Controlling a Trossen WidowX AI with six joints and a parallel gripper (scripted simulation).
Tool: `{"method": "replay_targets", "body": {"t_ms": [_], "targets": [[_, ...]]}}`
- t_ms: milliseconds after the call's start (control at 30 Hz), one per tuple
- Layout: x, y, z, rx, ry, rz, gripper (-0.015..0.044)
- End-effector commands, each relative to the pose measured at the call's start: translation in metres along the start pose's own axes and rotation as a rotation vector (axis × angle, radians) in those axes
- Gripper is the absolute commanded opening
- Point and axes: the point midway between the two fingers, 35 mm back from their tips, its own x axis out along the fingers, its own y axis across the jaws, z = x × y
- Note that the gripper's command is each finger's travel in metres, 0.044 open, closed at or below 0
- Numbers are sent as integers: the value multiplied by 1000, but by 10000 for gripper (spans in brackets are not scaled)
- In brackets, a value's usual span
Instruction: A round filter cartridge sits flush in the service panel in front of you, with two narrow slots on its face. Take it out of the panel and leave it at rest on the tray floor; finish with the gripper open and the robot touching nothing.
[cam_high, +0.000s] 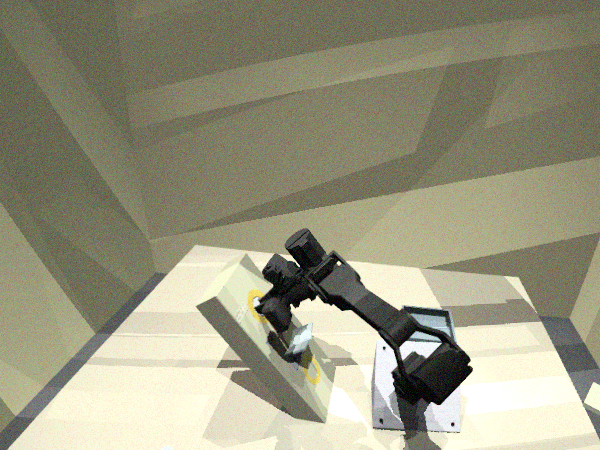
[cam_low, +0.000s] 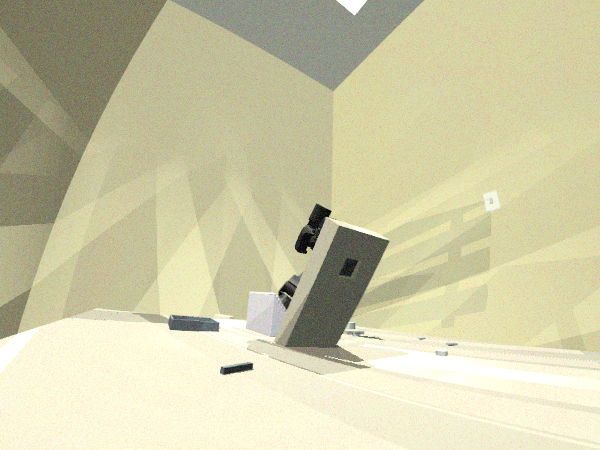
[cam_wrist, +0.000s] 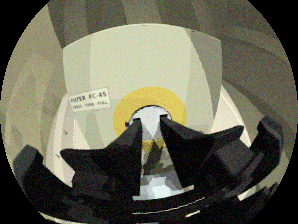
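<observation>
The round filter cartridge shows as a pale disc inside the upper yellow ring on the sloping service panel. A thin dark rim shows above its face; how deep it sits cannot be told. My gripper is shut on the cartridge, with a fingertip at each side of its face, where the slots are covered. In the exterior view the panel hides the fingers. The blue-grey tray stands on the table away from the panel, beyond the pale base block.
A pale plate juts from the panel below the cartridge, above a second yellow ring. A white block stands under the arm. A small dark bar and several small grey pieces lie on the table.
</observation>
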Motion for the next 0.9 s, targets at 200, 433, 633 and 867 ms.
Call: {"method": "replay_targets", "body": {"t_ms": [200,433,633,867], "targets": [[4,0,0,300,5,-7,0],[-7,-2,0,248,11,-12,0],[-36,-4,1,231,17,-18,0],[-69,-1,0,215,10,-11,0]]}}
